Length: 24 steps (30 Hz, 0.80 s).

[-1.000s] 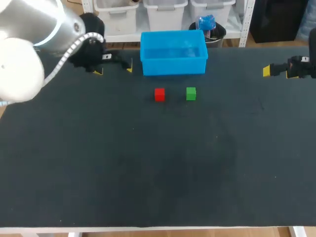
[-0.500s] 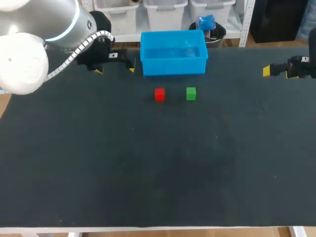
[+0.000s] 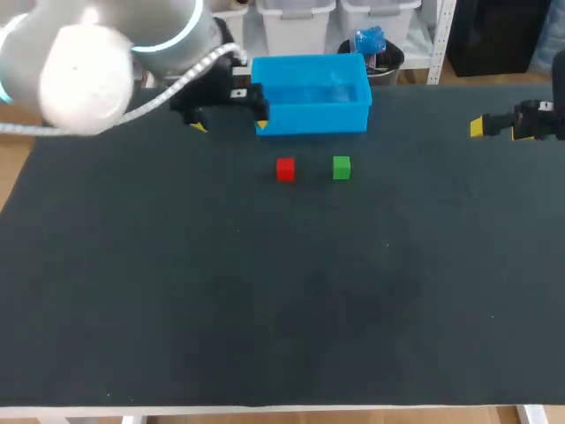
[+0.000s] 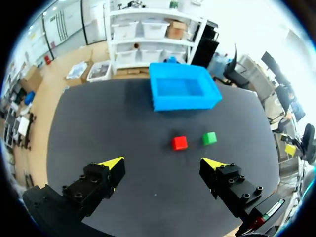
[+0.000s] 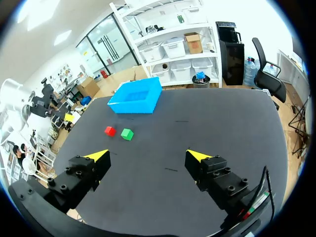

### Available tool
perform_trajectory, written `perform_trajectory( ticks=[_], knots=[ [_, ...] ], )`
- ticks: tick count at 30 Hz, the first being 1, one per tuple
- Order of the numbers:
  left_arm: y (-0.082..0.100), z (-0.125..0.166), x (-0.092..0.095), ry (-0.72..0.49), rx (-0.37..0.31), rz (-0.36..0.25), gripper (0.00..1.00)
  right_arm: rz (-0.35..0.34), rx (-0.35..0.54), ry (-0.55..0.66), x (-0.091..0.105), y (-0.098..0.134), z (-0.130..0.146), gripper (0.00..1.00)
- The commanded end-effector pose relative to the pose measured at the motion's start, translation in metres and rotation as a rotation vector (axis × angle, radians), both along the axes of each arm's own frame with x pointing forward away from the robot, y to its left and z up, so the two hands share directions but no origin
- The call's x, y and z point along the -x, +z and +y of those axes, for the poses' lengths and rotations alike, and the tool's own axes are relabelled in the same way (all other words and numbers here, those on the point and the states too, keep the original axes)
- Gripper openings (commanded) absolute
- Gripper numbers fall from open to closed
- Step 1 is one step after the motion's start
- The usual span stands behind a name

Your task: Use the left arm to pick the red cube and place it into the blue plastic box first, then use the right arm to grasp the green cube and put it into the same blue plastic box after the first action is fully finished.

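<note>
The red cube [image 3: 284, 169] sat on the dark table [image 3: 265, 309], toward twelve o'clock from its middle, with nothing holding it. The green cube [image 3: 342, 167] stood near it at three o'clock, a gap between them. The blue plastic box [image 3: 313, 117] lay just past both, at about one o'clock from the red one, and nothing showed inside it.

The left gripper [image 3: 229, 124] hung over the table beside the box's nine o'clock wall, fingers spread wide with nothing between them. From it the red cube lay at roughly four o'clock. In that arm's wrist view the cube sat ahead of the open fingers, a little toward one of them.

Being a cube, it had no long axis to line up with, and its faces looked about square to the table edge.

The right gripper [image 5: 147, 156], also parted and empty, waited well away at the table's three o'clock side, so the left arm was plainly the nearer.
</note>
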<state>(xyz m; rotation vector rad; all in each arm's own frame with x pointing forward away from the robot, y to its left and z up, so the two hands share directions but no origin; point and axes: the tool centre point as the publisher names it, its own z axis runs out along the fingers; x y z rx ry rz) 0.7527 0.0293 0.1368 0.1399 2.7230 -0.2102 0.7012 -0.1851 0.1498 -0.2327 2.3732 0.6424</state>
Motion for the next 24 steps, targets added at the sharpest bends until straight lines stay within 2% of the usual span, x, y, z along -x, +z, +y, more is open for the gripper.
perform_trajectory(
  ticks=[1, 7, 15, 24],
  knots=[
    [-0.007, -0.025, -0.033, 0.053, -0.123, 0.080, 1.00, -0.001, -0.001, 0.001, 0.000, 0.000, 0.000, 1.00],
    [-0.018, -0.038, -0.040, 0.060, -0.117, 0.108, 1.00, -0.001, -0.001, 0.001, 0.000, 0.000, 0.000, 1.00],
    [-0.029, -0.054, -0.041, 0.052, -0.134, 0.108, 1.00, -0.001, -0.001, 0.001, 0.000, 0.000, 0.000, 1.00],
    [-0.056, -0.065, -0.042, 0.090, -0.129, 0.108, 1.00, -0.001, -0.001, 0.001, 0.000, 0.000, 0.000, 1.00]
  ],
)
